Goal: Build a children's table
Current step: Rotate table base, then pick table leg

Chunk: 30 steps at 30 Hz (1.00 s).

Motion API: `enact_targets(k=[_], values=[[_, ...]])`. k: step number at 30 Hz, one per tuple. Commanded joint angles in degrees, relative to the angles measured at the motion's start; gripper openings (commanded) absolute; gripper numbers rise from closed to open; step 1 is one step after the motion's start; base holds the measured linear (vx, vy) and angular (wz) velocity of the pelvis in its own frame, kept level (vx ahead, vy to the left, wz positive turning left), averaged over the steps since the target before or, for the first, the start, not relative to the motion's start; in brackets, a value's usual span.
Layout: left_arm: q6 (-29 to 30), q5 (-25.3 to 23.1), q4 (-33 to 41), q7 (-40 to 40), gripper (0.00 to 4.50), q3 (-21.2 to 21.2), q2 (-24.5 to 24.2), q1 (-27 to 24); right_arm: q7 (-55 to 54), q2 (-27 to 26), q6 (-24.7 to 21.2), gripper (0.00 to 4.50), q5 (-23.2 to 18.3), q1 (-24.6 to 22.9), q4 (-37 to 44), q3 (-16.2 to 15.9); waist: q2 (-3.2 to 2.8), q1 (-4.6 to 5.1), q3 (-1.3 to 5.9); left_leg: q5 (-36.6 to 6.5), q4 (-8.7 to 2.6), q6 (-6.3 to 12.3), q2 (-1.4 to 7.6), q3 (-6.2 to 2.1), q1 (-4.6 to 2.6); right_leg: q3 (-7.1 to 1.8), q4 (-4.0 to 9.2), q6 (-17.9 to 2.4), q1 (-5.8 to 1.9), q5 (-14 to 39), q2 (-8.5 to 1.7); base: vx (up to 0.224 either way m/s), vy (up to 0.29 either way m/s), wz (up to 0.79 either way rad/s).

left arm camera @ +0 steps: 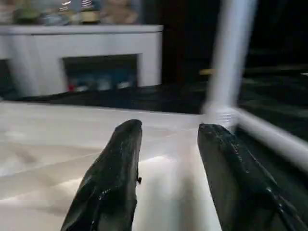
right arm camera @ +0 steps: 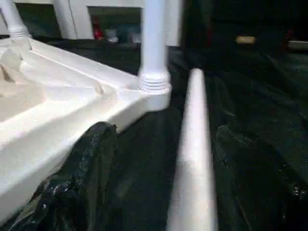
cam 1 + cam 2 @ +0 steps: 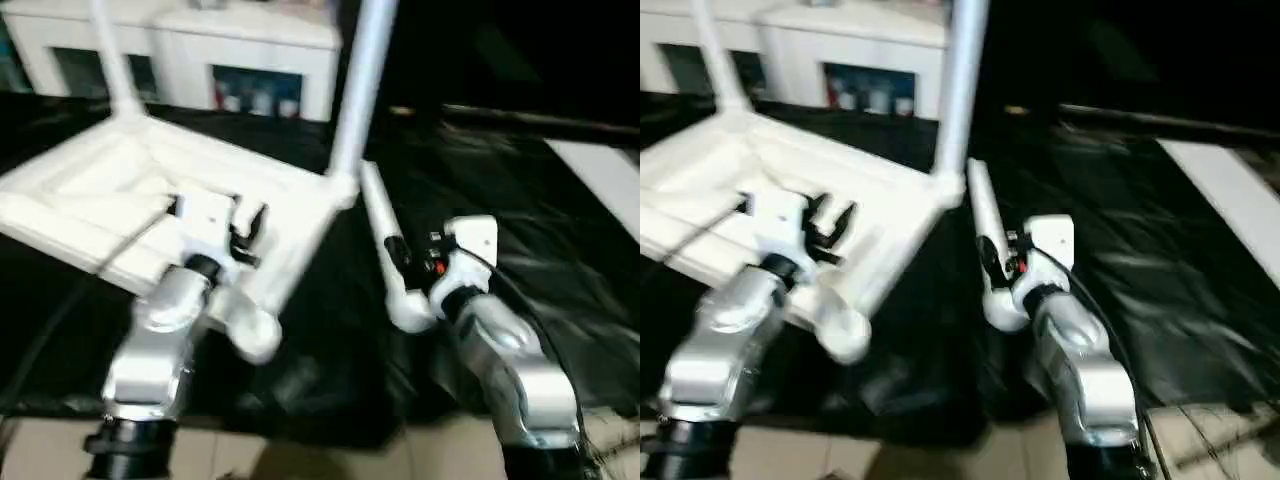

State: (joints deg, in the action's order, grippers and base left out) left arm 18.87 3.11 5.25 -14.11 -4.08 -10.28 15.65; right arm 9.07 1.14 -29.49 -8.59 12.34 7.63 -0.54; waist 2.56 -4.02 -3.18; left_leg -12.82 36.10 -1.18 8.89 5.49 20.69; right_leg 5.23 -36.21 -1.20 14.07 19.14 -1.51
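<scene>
The children's table top (image 3: 100, 200) lies upside down on the black sheet, ribs facing up. Two white legs stand in its far corner sockets, one (image 3: 355, 90) on the right and one (image 3: 110, 55) on the left. Its near corner socket (image 3: 255, 335) holds no leg. My left gripper (image 3: 250, 228) hovers open over the ribbed underside (image 1: 57, 159), nothing between its fingers (image 1: 110, 183). A loose white leg (image 3: 378, 215) lies on the sheet beside the top's right edge. My right gripper (image 3: 405, 262) stands open around this leg (image 2: 195, 144), with gaps on both sides.
A white glass-door cabinet (image 3: 250, 60) stands behind the work table. A flat white panel (image 3: 610, 180) lies at the far right on the black sheet (image 3: 520, 200). The work table's front edge (image 3: 330, 435) runs just under my forearms, with pale floor below.
</scene>
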Motion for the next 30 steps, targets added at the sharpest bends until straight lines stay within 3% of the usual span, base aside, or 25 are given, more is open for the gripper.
enact_targets(k=[1,2,3,4,5,6,7,8,9,10,11,12,13,14,15,16,17,18,19,20,21,22,24,26,30], values=[[0.5,0.2,-0.2,-0.1,2.2,0.8,0.7,0.6,-0.7,1.4,-1.2,3.58,0.4,0.8,-0.4,1.3,-2.4,2.86,4.93,-3.4,-5.42,17.89,8.01,-8.28,-10.61,-0.18,-5.11,0.4,8.32,4.9,-1.67,0.194,0.042,-0.01],[0.5,0.2,-0.2,-0.1,2.24,0.8,0.7,0.6,-0.7,1.4,-1.2,3.86,0.4,0.8,-0.4,1.3,-1.96,2.95,4.55,1.8,-4.95,20.6,7.6,-7.12,-9.47,-0.62,-6.42,3.7,10.25,1.2,-2.08,0.159,0.01,0.04],[0.5,0.2,-0.4,-0.3,2.26,0.8,0.5,0.9,0.5,1.8,-2.7,3.86,-1.5,1.9,-0.8,1.9,-1.79,2.83,4.66,4.7,-4.83,22.04,7.49,-6.67,-9.48,-0.76,-6.71,4.8,11.15,-0.5,-2.37,0.128,-0.011,0.0],[0.4,0.1,-0.6,-0.4,2.26,0.9,0.4,1.1,1.4,2.1,-3.8,3.93,-2.7,2.8,-1.2,2.4,-0.58,2.93,4.2,7.2,-5.62,23.85,6.99,-4.65,-8.28,-1.33,-6.55,5.3,11.95,-4.5,-2.66,0.128,-0.011,0.0],[0.4,0.1,-0.7,-0.4,2.26,0.9,0.3,1.2,1.7,2.3,-4.3,3.93,-2.9,3.2,-1.5,2.5,-0.01,3.06,3.75,5.9,-6.46,23.55,6.41,-3.02,-6.94,-1.73,-5.59,4.4,11.58,-7.3,-2.91,0.104,-0.053,-0.04],[0.4,0.2,-0.9,-0.3,2.26,1.0,0.2,1.4,2.2,2.7,-4.8,3.93,-3.1,4.1,-2.2,2.6,2.27,3.09,3.15,-1.5,-6.22,19.43,3.31,-0.05,-4.6,-4.1,0.51,0.6,9.43,-12.6,-4.89,0.071,-0.129,0.0],[0.4,0.3,-1.0,-0.3,2.26,1.1,0.1,1.5,2.4,2.9,-5.2,4.14,-3.0,4.6,-2.7,2.6,3.65,0.97,1.83,-14.7,-3.61,11.46,-1.03,3.04,-1.89,-8.3,7.21,1.0,5.5,12.3,-8.37,0.071,-0.129,0.0],[0.4,0.4,-1.2,-0.4,2.26,1.3,-0.1,1.7,2.5,3.5,-6.5,4.14,-2.2,6.2,-4.5,2.2,4.39,-0.27,2.51,-9.9,3.58,5.88,-1.14,1.18,-0.88,-11.96,10.23,-2.6,2.14,34.5,-14.31,0.086,-0.125,0.0],[0.5,0.5,-1.3,-0.5,2.26,1.3,-0.2,1.8,2.1,4.0,-7.5,4.35,-1.3,7.5,-5.9,1.8,4.37,-0.87,3.11,-6.5,4.45,4.07,-1.26,0.71,0.49,-11.92,9.5,-4.1,0.62,36.8,-13.39,0.098,-0.06,-0.05],[1.3,1.1,-1.1,-2.0,2.26,1.6,-0.7,2.1,1.8,4.8,-9.5,4.31,-0.5,10.5,-9.6,1.7,4.17,-0.89,3.06,-2.6,4.16,1.93,-1.28,-0.12,1.98,-11.22,8.25,-6.4,-0.43,31.4,-12.18,0.098,-0.06,-0.05],[2.1,1.5,-1.0,-3.3,2.26,2.0,-1.2,2.1,1.8,5.6,-10.5,4.32,0.1,12.4,-12.1,1.5,3.26,-0.6,2.77,2.3,1.99,0.73,-0.67,-0.48,2.34,-9.64,7.29,-10.2,0.22,19.5,-10.83,0.072,-0.049,-0.03],[2.1,1.5,-1.0,-3.3,2.26,2.0,-1.2,2.1,1.8,5.6,-10.5,4.41,0.1,12.4,-12.1,1.5,2.52,-0.5,2.89,5.7,-0.02,0.11,-0.06,-0.38,2.24,-8.09,6.33,-11.8,0.73,13.1,-9.46,0.071,0.0,-0.02],[2.5,1.4,-1.0,-6.1,2.26,3.4,-2.6,1.9,2.4,6.3,-12.0,4.41,-0.7,15.8,-17.1,2.4,0.81,-0.27,3.39,13.4,-4.22,-0.33,1.41,0.43,1.06,-4.69,4.25,-11.1,2.57,0.3,-6.12,0.071,0.0,-0.02],[2.7,1.4,-1.0,-6.9,2.26,3.7,-3.0,1.9,2.5,6.5,-12.2,4.41,-0.8,16.6,-18.4,2.6,-0.52,1.22,3.9,16.0,-4.32,-0.34,3.57,-0.88,-0.75,-3.71,1.57,-9.0,4.81,-10.4,-4.0,0.108,0.035,0.02],[3.0,1.6,-1.3,-9.3,2.26,4.8,-4.2,1.9,3.3,7.2,-12.7,4.41,-1.8,19.1,-22.6,3.5,-0.41,1.37,4.51,19.9,-3.35,-0.54,4.02,-1.07,-2.35,-3.84,1.17,-9.0,5.86,-16.8,-4.44,0.086,0.034,0.03],[3.1,1.6,-1.4,-10.2,2.26,5.3,-4.7,2.0,3.7,7.5,-12.8,4.41,-2.4,20.0,-24.2,3.9,0.28,1.44,4.8,29.4,-2.6,-0.42,3.37,-0.98,-1.82,-4.27,0.46,-10.0,5.44,-27.7,-4.79,0.086,0.034,0.03],[3.5,2.2,-1.3,-12.0,2.26,5.8,-5.5,2.3,4.6,8.0,-13.4,4.41,-3.1,21.7,-26.9,4.3,0.61,1.02,4.9,29.9,-2.36,-0.45,2.92,-0.38,-1.81,-4.41,0.74,-10.6,5.36,-29.8,-4.92,0.0,0.0,0.0],[3.8,2.5,-1.3,-13.0,2.26,6.1,-6.0,2.4,5.1,8.2,-13.8,4.41,-3.5,22.6,-28.3,4.6,0.77,0.59,4.63,25.4,-2.78,-0.49,2.52,0.39,-1.36,-4.67,1.0,-12.2,5.11,-29.0,-5.3,0.0,0.0,0.0],[5.0,3.9,-1.6,-15.1,2.26,6.2,-6.5,3.0,6.0,8.7,-14.1,4.41,-3.6,24.5,-31.3,4.7,1.38,0.34,4.35,18.1,-3.42,-0.78,2.83,0.96,-0.71,-4.92,1.5,-13.4,4.48,-25.4,-5.96,0.0,0.0,0.0],[6.3,5.1,-1.7,-16.7,2.43,6.3,-7.0,3.3,6.5,8.7,-14.9,4.47,-4.2,25.8,-33.0,5.1,1.27,-0.04,4.03,10.1,-4.06,-1.5,3.08,1.42,-0.58,-5.02,1.91,-14.2,4.26,-19.9,-6.56,0.0,0.0,0.0],[8.3,6.7,-1.6,-18.7,2.53,6.7,-7.8,3.8,6.9,8.9,-15.6,4.5,-4.1,27.6,-35.6,5.3,1.56,-0.03,3.96,6.8,-4.31,-1.82,3.29,1.68,-0.69,-5.07,2.15,-14.3,4.32,-17.1,-6.66,0.0,0.0,0.0],[10.5,8.2,-1.3,-21.2,2.53,7.5,-9.0,4.1,7.5,9.1,-16.3,4.5,-3.7,29.8,-38.9,5.5,1.39,-0.06,3.71,2.0,-4.81,-2.85,3.66,1.91,-0.7,-4.94,2.44,-14.4,4.37,-12.2,-6.83,0.0,0.0,0.0],[14.1,10.0,-0.6,-24.7,2.78,8.9,-10.9,4.4,8.9,9.4,-17.0,4.5,-3.0,32.4,-43.3,5.1,1.22,0.18,3.44,-3.7,-5.08,-4.57,3.89,2.48,-1.17,-4.83,2.84,-13.9,5.02,-5.0,-6.89,-0.055,-0.02,0.04],[15.0,10.0,0.0,-27.1,2.97,10.4,-12.2,4.5,10.2,10.0,-17.2,4.5,-2.3,34.3,-47.4,3.9,1.33,0.33,3.0,-7.8,-5.4,-5.74,4.09,2.88,-1.02,-4.95,3.69,-12.0,5.3,2.2,-7.12,-0.028,-0.011,0.02],[17.6,11.1,3.2,-33.4,3.23,14.2,-15.5,3.8,14.8,10.8,-19.8,4.5,-1.6,37.8,-55.9,0.5,1.63,0.19,3.05,-9.0,-5.54,-5.91,4.3,2.99,-1.05,-4.91,4.06,-10.4,5.59,6.9,-7.33,0.0,0.0,0.0]])
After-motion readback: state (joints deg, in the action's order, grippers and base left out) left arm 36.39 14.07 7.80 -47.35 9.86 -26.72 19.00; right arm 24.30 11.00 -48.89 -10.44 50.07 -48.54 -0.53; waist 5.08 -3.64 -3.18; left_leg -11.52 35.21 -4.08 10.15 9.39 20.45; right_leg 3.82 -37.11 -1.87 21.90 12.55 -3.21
